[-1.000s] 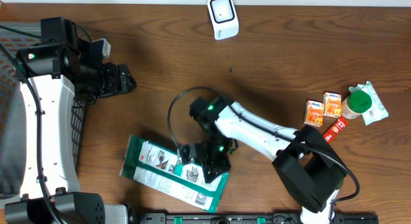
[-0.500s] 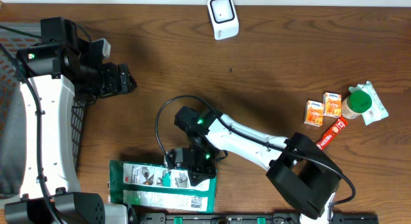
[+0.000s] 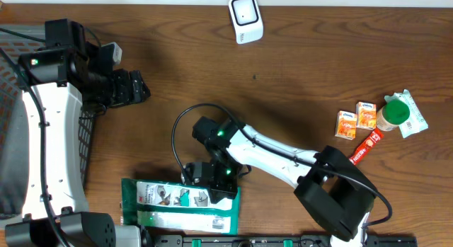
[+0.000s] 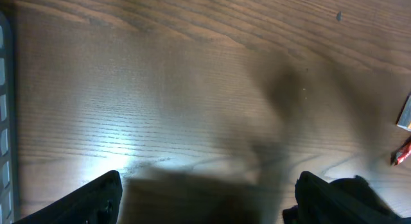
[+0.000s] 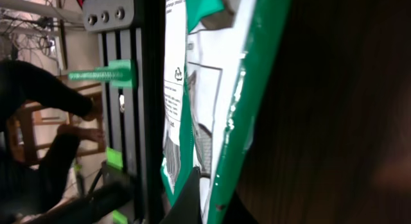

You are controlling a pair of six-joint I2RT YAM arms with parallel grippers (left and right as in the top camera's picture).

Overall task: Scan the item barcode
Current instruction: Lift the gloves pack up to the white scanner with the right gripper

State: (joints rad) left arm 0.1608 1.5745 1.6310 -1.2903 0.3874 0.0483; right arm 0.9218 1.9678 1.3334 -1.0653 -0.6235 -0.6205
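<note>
The item is a flat green-and-white package (image 3: 170, 204) lying along the table's front edge. My right gripper (image 3: 212, 187) is shut on the package's right end. In the right wrist view the package (image 5: 212, 89) fills the middle, its green edge pinched in my right gripper (image 5: 209, 208). The white scanner (image 3: 245, 18) stands at the far edge of the table, well away from the package. My left gripper (image 3: 138, 88) hovers at the upper left, open. In the left wrist view its fingers (image 4: 96, 198) are spread wide over bare wood with nothing between them.
Two small orange boxes (image 3: 356, 121), a green-lidded bottle (image 3: 393, 114) and a red sachet (image 3: 368, 143) lie at the right. A black basket (image 3: 86, 134) stands at the left edge. A black rail (image 3: 283, 240) runs along the table's front.
My right gripper has pulled the package left and toward the front edge, turning it parallel to that edge, and its jaws have closed on it. The left arm has not moved.
</note>
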